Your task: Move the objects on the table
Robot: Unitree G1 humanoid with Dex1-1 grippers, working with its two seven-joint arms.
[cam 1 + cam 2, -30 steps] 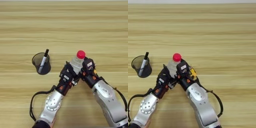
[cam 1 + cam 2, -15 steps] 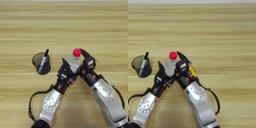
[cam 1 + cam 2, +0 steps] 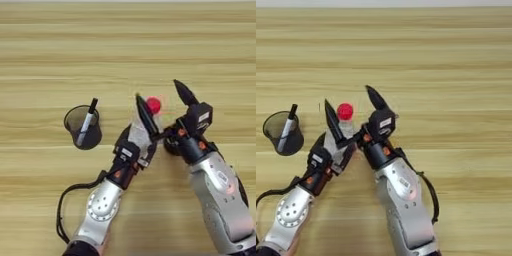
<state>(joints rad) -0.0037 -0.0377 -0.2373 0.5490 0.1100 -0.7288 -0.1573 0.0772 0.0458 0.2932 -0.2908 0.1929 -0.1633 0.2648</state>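
Jaws spread wide on the right (image 3: 363, 117) gripper, half shut on the left, which grips the upright bottle (image 3: 344, 120).

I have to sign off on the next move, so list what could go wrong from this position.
1. The bottle is held in the left gripper, with the right one open beside it; a squeeze or bump from either finger could tip it.
2. The two arms nearly touch by the bottle, so they may collide.
3. The mesh cup with its marker stands just left of the left arm; a sideways sweep could knock it over.
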